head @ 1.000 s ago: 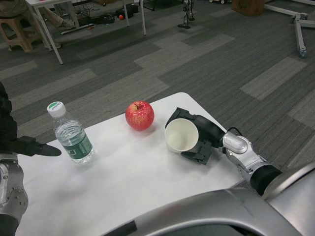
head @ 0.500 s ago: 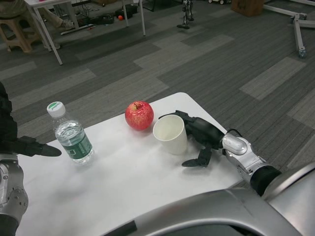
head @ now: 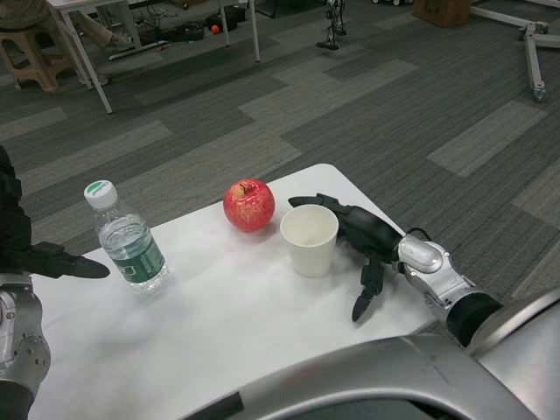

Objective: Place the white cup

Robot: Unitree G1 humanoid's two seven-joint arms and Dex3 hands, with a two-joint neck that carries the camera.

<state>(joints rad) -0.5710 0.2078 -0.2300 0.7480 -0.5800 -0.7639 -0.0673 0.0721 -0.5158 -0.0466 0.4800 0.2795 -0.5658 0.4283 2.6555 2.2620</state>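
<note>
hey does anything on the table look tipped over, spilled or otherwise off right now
Nothing stands out. The white cup stands upright with its mouth up, beside the apple. The water bottle is upright and capped. The right hand is next to the cup with fingers spread; no spill shows on the table.

Even, bright light — soft shadows

The bench [head: 219,324] is plain white. On it, the white cup [head: 310,239] is white inside and out. Just left of it the apple [head: 248,205] is red with paler yellowish flecks. Farther left, the water bottle [head: 128,238] is clear with a white cap topped green and a green label. Both hands are black, the right hand [head: 363,241] on a silver forearm. The carpet [head: 350,96] on the far floor shows grey strips, light and dark.
</note>
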